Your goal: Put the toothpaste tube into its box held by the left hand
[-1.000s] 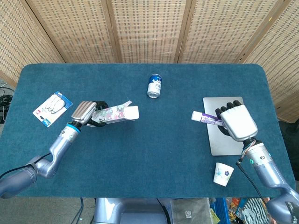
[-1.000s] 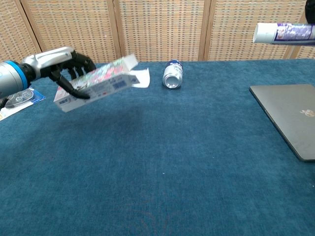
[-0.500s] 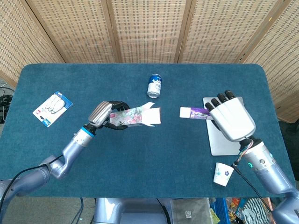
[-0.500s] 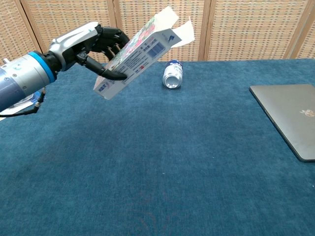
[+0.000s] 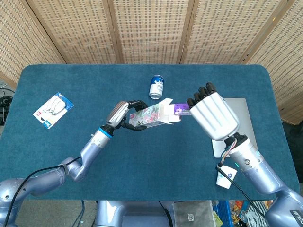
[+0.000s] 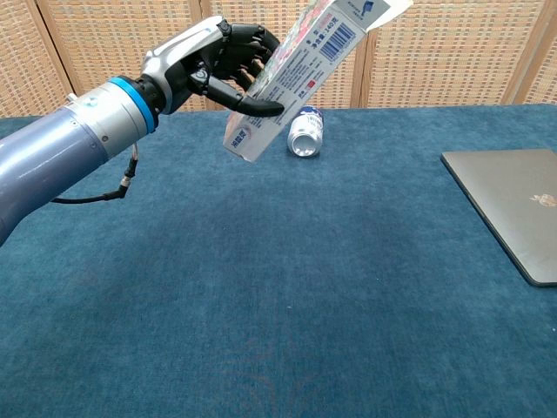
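Left hand (image 5: 124, 115): raised above table (image 5: 142, 156), fingers wrapped round closed end of box (image 5: 152, 115); grips it firmly. In chest view the hand (image 6: 218, 65) holds the box (image 6: 300, 65) tilted, open end up and to the right, flaps running off the top edge

Box: floral print on one face, barcode on another; open flaps point toward right hand (image 5: 211, 116)

Right hand: also held above table, back of hand to the head cam, fingers curled over tail of toothpaste tube (image 5: 181, 109) and holding it (grip itself hidden by the hand; not seen in chest view)

Toothpaste tube: purple and white, lying roughly level, its free end at the box's open flaps; whether the tip is inside yet can't be told

Can (image 5: 156, 87): on its side, far side of table, just beyond the box

Laptop (image 5: 244, 127): closed, grey, right part of table, partly under right arm

Paper cup (image 5: 227, 175): near front right edge, beside the right forearm

Blister pack (image 5: 53, 109): flat, left side of table, well apart from the rest
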